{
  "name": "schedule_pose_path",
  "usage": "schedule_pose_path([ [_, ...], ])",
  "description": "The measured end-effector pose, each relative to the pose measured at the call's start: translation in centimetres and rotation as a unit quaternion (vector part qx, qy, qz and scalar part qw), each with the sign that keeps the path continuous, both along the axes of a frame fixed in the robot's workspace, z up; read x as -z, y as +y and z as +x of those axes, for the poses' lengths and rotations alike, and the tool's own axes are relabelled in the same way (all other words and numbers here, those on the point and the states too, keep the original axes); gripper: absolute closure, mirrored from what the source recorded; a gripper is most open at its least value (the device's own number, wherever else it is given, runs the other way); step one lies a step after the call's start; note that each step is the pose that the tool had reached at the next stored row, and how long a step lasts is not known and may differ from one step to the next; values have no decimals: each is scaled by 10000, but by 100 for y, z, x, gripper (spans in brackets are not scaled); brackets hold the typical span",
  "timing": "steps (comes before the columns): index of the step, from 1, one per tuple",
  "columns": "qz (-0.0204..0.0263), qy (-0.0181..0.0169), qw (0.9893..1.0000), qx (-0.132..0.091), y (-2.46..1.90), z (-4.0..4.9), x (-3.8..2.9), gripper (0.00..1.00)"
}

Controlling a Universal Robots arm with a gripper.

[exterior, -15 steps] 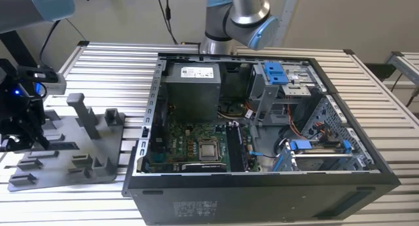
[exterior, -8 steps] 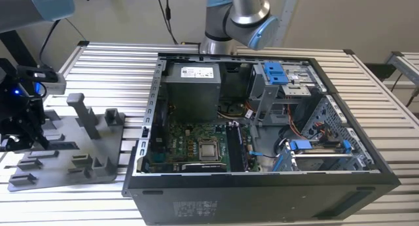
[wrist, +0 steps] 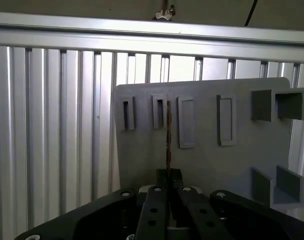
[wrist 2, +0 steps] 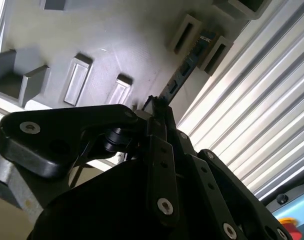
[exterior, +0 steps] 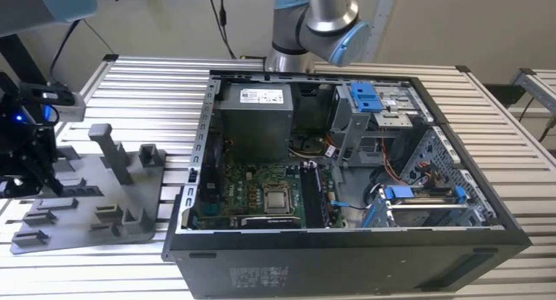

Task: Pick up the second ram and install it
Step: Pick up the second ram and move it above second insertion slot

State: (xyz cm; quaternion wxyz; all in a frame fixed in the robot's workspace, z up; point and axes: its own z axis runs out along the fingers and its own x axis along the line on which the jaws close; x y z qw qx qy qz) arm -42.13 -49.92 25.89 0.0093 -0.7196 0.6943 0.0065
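The second ram (wrist: 168, 132) shows edge-on as a thin dark stick with a green-brown edge. It runs from my fingertips to a slotted holder (wrist: 160, 111) on the grey fixture plate (wrist: 207, 165). In the second wrist view the second ram (wrist 2: 184, 70) reaches between two grey holder blocks. My gripper (wrist: 168, 174) is shut on the near end of the stick, also seen from the gripper (wrist 2: 156, 107) in the second wrist view. In the exterior view my gripper (exterior: 26, 173) hangs over the fixture plate (exterior: 96, 209) at that view's left.
An open black computer case (exterior: 347, 248) lies on the slatted metal table (exterior: 148, 85), to the right of the fixture in the exterior view. Inside it are the green motherboard (exterior: 252, 196) with long black slots (exterior: 311, 192), a power supply (exterior: 256, 114) and blue drive brackets (exterior: 365, 95). Grey posts (exterior: 109, 150) rise from the fixture.
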Motion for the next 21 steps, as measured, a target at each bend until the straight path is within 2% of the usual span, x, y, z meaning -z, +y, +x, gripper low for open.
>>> schedule_pose_path([
  [7,0,0,10000,0,0,0,-135,86],
  [21,0,0,10000,3,0,0,-499,86],
])
